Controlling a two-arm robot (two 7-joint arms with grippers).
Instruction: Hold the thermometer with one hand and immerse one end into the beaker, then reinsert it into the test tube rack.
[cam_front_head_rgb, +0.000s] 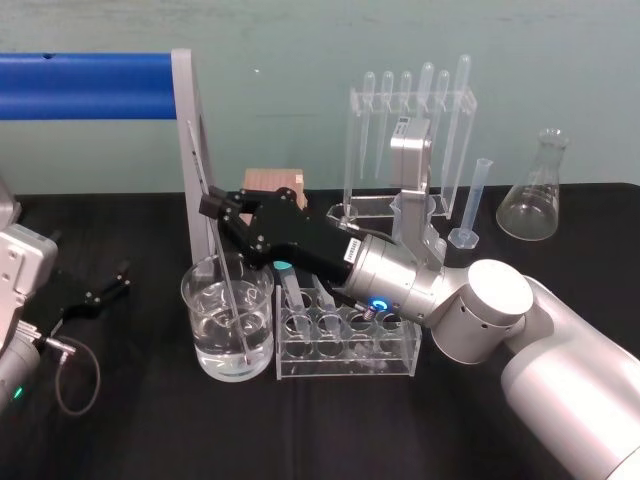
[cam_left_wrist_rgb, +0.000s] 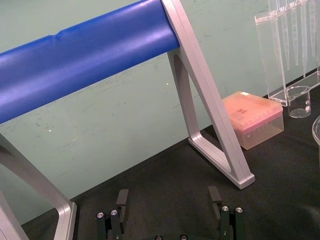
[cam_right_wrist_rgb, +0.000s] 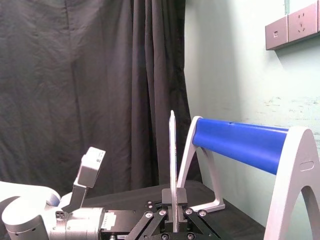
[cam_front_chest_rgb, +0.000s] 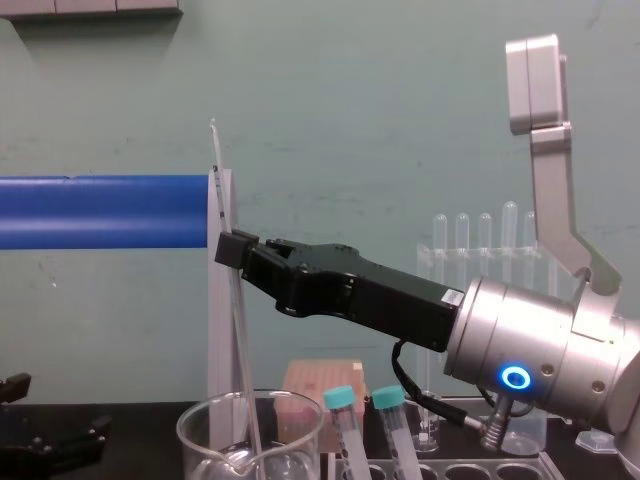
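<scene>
In the head view your right gripper (cam_front_head_rgb: 213, 205) reaches leftward over the rack (cam_front_head_rgb: 400, 350) and is closed on the thermometer (cam_front_head_rgb: 221, 255), pinching it partway up. The rod leans slightly, its upper end free in front of the grey frame post and its lower end inside the beaker (cam_front_head_rgb: 190, 290), down in the clear liquid near the bottom. The beaker stands on the black table (cam_front_head_rgb: 150, 430), just beside the rack's left end. Your left gripper (cam_front_head_rgb: 108, 283) sits low at the left, well apart from the glassware. In the left wrist view you see that gripper's two fingers (cam_left_wrist_rgb: 122, 197) spread wide with nothing between them, above the table in front of the blue roller (cam_left_wrist_rgb: 85, 55). In the right wrist view the fingers meet on the thermometer, which rises straight up from the pinch. In the chest view the right gripper comes in from the right and clamps the rod above the beaker's rim. The rod slants down into the glass, and two teal-capped tubes (cam_front_chest_rgb: 340, 400) stand just to the beaker's right.
</scene>
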